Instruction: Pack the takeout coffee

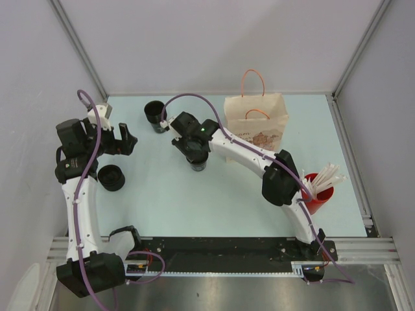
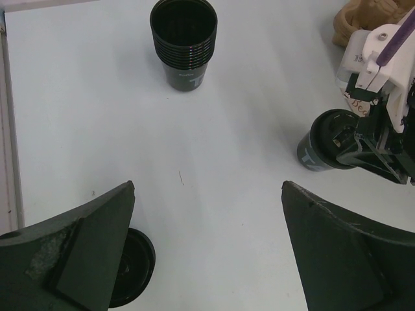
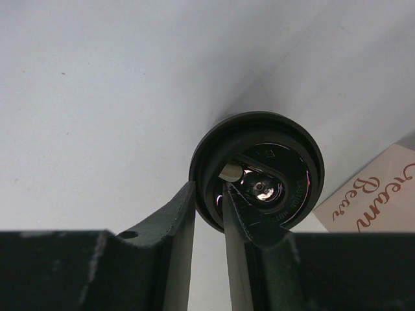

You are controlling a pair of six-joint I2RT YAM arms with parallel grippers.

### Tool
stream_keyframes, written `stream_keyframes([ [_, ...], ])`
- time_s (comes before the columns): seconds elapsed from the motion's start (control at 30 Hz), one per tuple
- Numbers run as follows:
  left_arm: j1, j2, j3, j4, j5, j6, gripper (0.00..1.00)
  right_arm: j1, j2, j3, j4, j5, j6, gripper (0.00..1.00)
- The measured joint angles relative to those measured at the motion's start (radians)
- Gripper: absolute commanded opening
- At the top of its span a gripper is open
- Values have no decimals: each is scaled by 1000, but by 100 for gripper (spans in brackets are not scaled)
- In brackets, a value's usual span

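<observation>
We are looking at the lidded cup standing upright near the middle of the table, just left of the paper bag. The right pincer is coming down on it from above, and its two fingers are part open over the left rim of the black lid, one finger outside the rim and one just inside it, with only a narrow gap between them. In the right wrist view we are seeing the lid's drinking hole and a corner of the bag's printed face at the right edge.

To the left, the left pincer is hanging above the table with its fingers spread wide and nothing between them. We are finding a stack of lids on the table below and near it, partly hidden behind its left finger in the left wrist view. At the far side, a stack of black cups is standing upright, well apart from the lidded cup. The bag is standing open at the far side, just right of the middle, with its handles up. Near the right edge, a red cup is holding white sticks.
</observation>
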Motion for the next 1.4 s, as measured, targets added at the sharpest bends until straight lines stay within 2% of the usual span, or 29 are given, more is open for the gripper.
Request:
stream_keyframes([
  [0.57, 0, 0, -7, 7, 0, -2, 99, 5, 39, 41, 0, 11, 16, 30],
  [0.63, 0, 0, -8, 7, 0, -2, 100, 5, 39, 41, 0, 11, 16, 26],
  [0.87, 1, 0, -8, 7, 0, -2, 99, 9, 39, 53, 5, 13, 32, 0],
  [1.4, 1, -1, -8, 7, 0, -3, 100, 4, 35, 27, 4, 28, 11, 0],
])
